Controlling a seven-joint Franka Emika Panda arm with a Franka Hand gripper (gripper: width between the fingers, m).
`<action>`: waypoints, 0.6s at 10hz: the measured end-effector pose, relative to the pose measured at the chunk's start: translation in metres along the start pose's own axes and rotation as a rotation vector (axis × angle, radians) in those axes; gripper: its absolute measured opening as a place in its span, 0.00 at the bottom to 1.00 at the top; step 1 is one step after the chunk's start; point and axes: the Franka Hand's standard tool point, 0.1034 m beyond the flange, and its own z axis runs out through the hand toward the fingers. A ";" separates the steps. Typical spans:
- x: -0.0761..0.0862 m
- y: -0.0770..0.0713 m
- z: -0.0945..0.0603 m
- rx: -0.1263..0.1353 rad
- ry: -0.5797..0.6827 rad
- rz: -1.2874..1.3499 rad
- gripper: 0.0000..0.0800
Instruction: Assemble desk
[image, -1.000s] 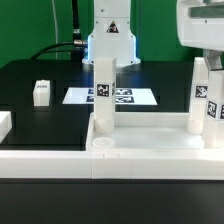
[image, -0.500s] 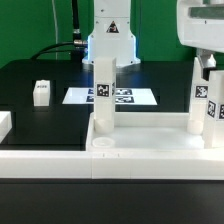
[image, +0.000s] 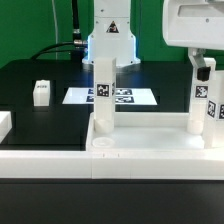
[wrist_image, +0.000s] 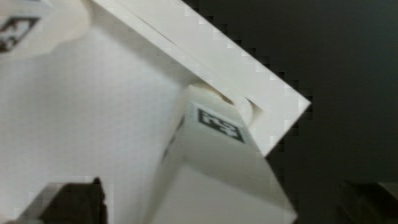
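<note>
One desk slab (image: 150, 135), three upright legs (image: 103, 90), one loose leg (image: 41, 92), one marker board (image: 140, 97).

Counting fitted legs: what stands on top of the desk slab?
A leg stands upright on the desk slab toward the exterior view's left, another leg toward its right, under the open gripper. One near socket looks empty. The legs cover their own sockets.

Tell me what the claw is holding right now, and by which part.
Nothing: the claw stands open above the upright white square-section plastic leg, not gripping it.
</note>
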 end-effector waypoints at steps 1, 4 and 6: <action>0.000 0.000 0.000 -0.001 0.001 -0.064 0.81; -0.001 0.000 0.002 -0.038 0.030 -0.340 0.81; 0.000 0.000 0.002 -0.053 0.040 -0.511 0.81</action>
